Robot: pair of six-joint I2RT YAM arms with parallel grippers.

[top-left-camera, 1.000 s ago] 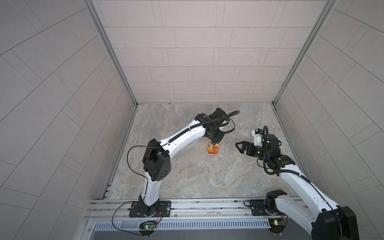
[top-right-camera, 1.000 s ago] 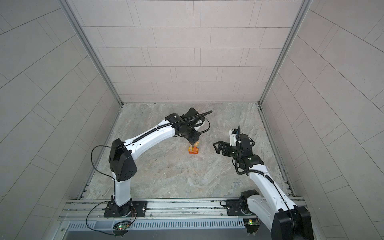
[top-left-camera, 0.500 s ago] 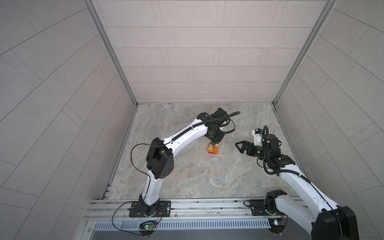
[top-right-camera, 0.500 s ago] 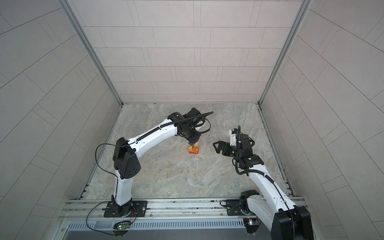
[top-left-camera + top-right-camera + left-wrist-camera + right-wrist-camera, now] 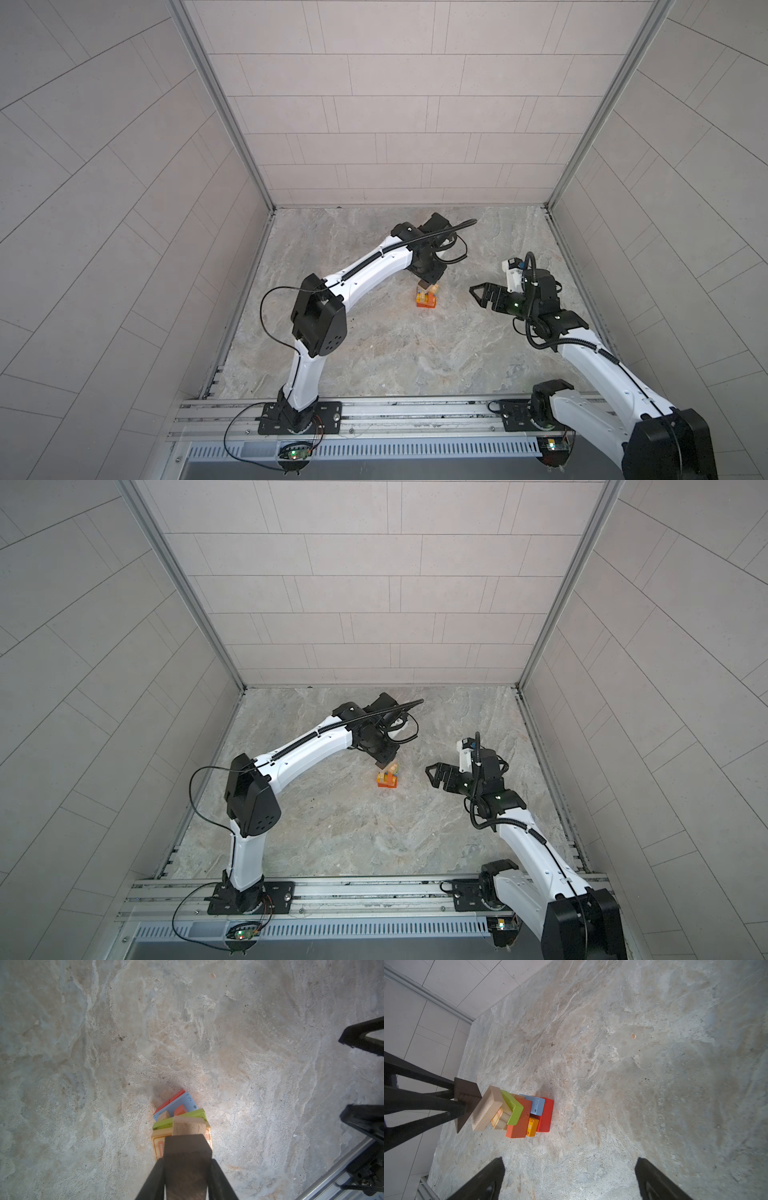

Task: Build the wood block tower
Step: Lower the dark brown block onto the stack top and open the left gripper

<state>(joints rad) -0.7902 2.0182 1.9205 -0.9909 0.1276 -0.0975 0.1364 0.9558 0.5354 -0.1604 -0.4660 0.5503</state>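
The tower (image 5: pixel 424 297) (image 5: pixel 387 777) stands mid-floor, a criss-cross stack of wood blocks. The right wrist view shows its red (image 5: pixel 546 1114), orange (image 5: pixel 519 1122), light blue (image 5: pixel 537 1105) and green (image 5: pixel 513 1108) blocks, with a tan block (image 5: pixel 487 1108) topmost. My left gripper (image 5: pixel 187 1162) (image 5: pixel 428 277) is shut on a dark brown block (image 5: pixel 187 1151) (image 5: pixel 467 1101) right over that tan block; whether they touch I cannot tell. My right gripper (image 5: pixel 570 1164) (image 5: pixel 478 291) stands open and empty, right of the tower and pointing at it.
Tiled walls (image 5: pixel 395 145) close in the marble floor (image 5: pixel 395 353) on three sides. A metal rail (image 5: pixel 415 415) with both arm bases runs along the front edge. The right gripper's fingers (image 5: pixel 363 1043) show beside the tower in the left wrist view.
The left arm's elbow has shifted slightly right, while its gripper stays over the tower with the dark brown block. The right arm has not moved.
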